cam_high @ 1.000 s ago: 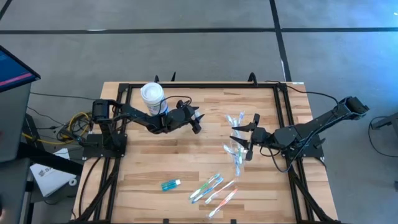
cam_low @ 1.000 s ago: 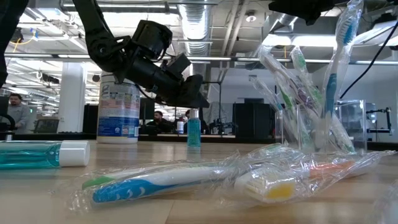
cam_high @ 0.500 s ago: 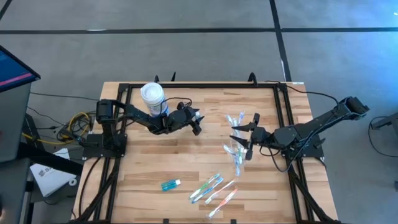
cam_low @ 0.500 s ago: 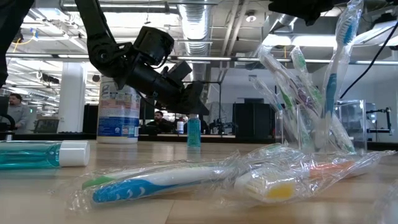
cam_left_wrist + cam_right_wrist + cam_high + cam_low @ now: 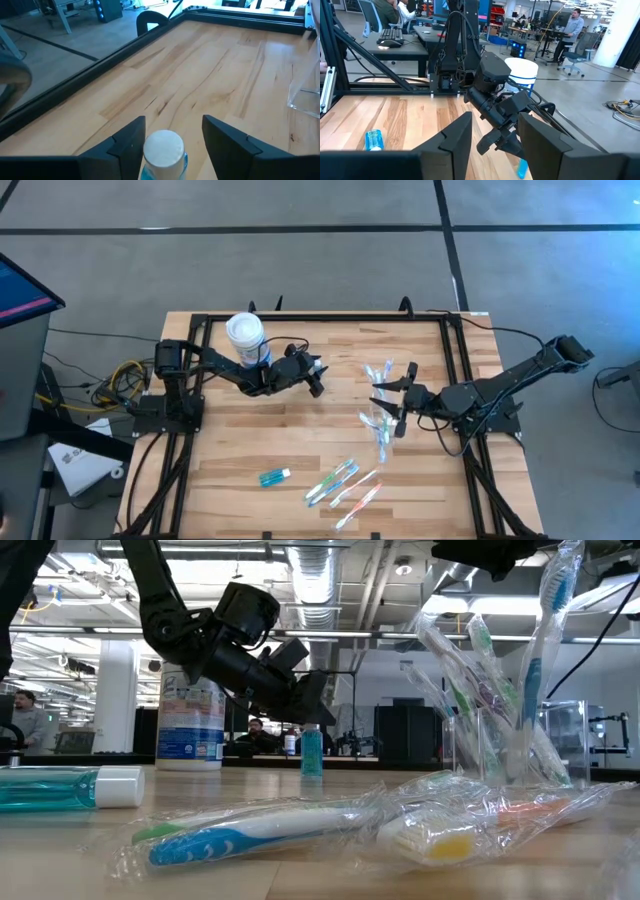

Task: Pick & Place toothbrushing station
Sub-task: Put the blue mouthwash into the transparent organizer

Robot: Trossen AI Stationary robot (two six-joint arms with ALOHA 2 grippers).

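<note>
Near the front edge of the pale wooden plank tabletop, rimmed by a black metal frame, lie several wrapped slim blue, green and pink-orange toothbrushes and, to their left, a small teal tube with a white cap; bare wood lies open between these and the arms. Mid-table on the right, a small clear plastic cup stands holding more toothbrushes, with the right hand high above it, its fingers parted and empty. Farther back, the left hand hovers, half open around the white cap of a small upright teal bottle, near a white canister with a blue label. Beyond lies an open workshop with seated people.
</note>
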